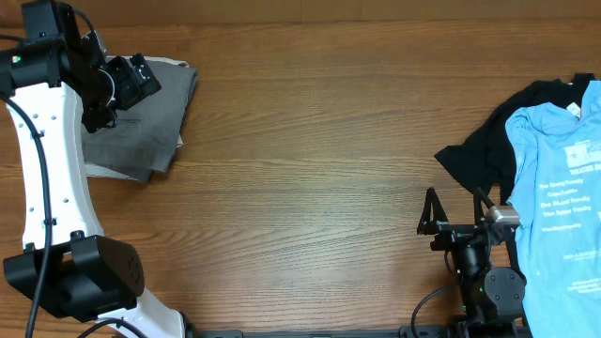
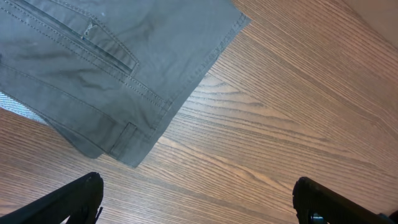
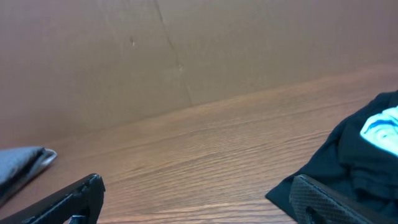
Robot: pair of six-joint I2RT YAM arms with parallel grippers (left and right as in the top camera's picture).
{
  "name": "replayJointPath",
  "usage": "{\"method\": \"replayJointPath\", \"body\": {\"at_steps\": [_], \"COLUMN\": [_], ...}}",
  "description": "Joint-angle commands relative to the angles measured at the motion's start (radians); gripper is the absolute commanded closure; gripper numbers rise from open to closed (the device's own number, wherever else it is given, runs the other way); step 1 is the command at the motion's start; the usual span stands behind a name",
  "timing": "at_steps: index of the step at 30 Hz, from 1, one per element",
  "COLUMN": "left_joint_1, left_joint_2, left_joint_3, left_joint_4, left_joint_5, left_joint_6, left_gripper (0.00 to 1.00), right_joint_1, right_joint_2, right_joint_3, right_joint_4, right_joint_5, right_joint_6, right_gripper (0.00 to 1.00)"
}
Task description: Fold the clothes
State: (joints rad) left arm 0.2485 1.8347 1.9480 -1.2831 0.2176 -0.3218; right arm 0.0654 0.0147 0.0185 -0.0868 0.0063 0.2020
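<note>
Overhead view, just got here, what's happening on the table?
The left gripper hovers open over folded grey shorts at the far left of the table, holding nothing. The right gripper sits open and empty at the near right, beside a light blue T-shirt lying on a black garment. Neither of those two is folded yet.

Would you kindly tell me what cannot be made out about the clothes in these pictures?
Grey shorts: overhead, the left arm covers their left part; the left wrist view crops them.
Blue T-shirt: overhead, cut by the right edge; print too small to read.
Black garment: mostly under the T-shirt.
Pale fabric beneath the shorts: only an edge shows.
</note>
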Motion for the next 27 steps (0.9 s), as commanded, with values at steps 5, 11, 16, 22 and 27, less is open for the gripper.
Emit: {"method": "replayJointPath", "body": {"at_steps": [5, 11, 16, 22, 27], "left_joint_1": [-0.006, -0.006, -0.006, -0.006, -0.006], "left_joint_2": [0.005, 0.005, 0.005, 0.005, 0.005], "left_joint_3": [-0.002, -0.002, -0.002, -0.002, -0.002], "left_joint_4": [0.002, 0.001, 0.001, 0.001, 0.001], "left_joint_5": [0.011, 0.011, 0.011, 0.011, 0.011], "left_joint_6": [0.004, 0.004, 0.004, 0.004, 0.004], "left_gripper": [0.00, 0.00, 0.00, 0.00, 0.00], "right_joint_1": [-0.005, -0.005, -0.005, -0.005, -0.005], "right_joint_2": [-0.011, -0.011, -0.011, -0.011, -0.011], "right_joint_3": [-0.011, -0.011, -0.011, -0.011, -0.011], "right_joint_4": [0.010, 0.010, 0.010, 0.011, 0.011], "right_joint_5": [-0.098, -0.106, -0.105, -0.105, -0.105], "right_joint_6": [-0.282, -0.311, -0.311, -0.311, -0.311], "right_gripper": [0.00, 0.00, 0.00, 0.00, 0.00]}}
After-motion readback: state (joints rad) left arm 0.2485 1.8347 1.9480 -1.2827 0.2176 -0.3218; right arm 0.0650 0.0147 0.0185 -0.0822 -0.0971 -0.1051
